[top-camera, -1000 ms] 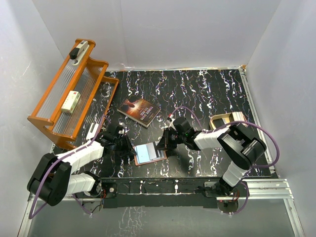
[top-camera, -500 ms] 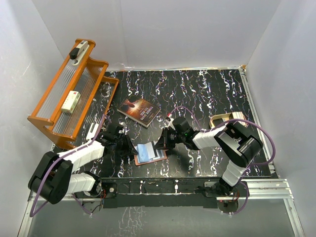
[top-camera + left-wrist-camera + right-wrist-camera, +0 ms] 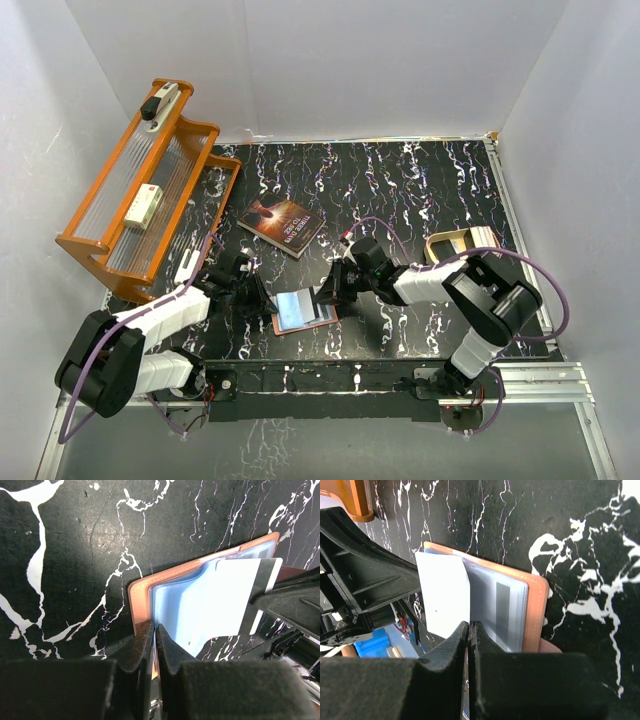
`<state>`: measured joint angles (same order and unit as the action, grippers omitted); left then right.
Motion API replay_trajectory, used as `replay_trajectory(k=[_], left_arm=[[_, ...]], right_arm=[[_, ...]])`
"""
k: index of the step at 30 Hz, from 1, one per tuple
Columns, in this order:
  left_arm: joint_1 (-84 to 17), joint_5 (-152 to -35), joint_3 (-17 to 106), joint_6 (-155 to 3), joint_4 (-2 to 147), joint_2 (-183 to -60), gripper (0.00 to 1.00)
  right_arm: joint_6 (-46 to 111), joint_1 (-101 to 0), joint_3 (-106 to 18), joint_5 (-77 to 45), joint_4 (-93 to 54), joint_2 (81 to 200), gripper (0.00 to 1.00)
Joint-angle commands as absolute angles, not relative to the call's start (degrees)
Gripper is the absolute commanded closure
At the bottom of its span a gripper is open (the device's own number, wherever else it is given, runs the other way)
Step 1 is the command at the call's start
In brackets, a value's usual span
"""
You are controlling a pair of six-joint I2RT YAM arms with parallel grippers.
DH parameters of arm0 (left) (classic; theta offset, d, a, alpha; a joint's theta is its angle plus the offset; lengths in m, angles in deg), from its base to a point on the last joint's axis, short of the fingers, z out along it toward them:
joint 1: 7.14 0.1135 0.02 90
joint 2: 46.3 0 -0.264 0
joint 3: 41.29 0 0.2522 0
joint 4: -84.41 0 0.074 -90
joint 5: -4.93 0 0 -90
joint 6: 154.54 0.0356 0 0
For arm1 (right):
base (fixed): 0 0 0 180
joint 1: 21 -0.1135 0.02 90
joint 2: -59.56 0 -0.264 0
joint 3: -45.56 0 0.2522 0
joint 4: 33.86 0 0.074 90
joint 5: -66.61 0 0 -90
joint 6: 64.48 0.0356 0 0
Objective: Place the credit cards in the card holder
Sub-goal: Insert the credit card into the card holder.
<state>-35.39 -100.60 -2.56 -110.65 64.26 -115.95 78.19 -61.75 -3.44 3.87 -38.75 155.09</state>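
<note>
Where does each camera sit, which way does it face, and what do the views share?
Top external: fixed above and behind the bases, looking down on the table; both arms show.
Left wrist: on the left arm, looking down past the left gripper, shut on the edge of the card holder.
Right wrist: on the right arm, facing the left arm, past the right gripper, shut on a pale card.
Shared: both wrist views show the card holder, the card and the opposite gripper.

top: we look down from high up, far back
wrists: both super close, low, facing each other
shared: our open card holder (image 3: 140,587)
</note>
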Motion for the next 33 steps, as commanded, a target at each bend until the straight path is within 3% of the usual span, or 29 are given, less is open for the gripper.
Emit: replay_trajectory(k=[1, 28, 33], left_arm=[[-35.58, -98.45, -2.64, -110.16, 60.43, -114.8, 0.95], [-35.59, -99.84, -4.31, -111.12, 63.16, -115.32, 0.95], [-35.61, -100.76, -4.56, -111.51, 64.14, -115.4, 0.95]], right_arm=[[77.82, -62.16, -2.51, 0.69, -34.16, 151.55, 1.0], [82.12, -64.56, -2.94, 3.02, -44.06, 157.2, 1.0], [81.42, -66.74, -6.16, 1.94, -41.84, 158.3, 0.89]])
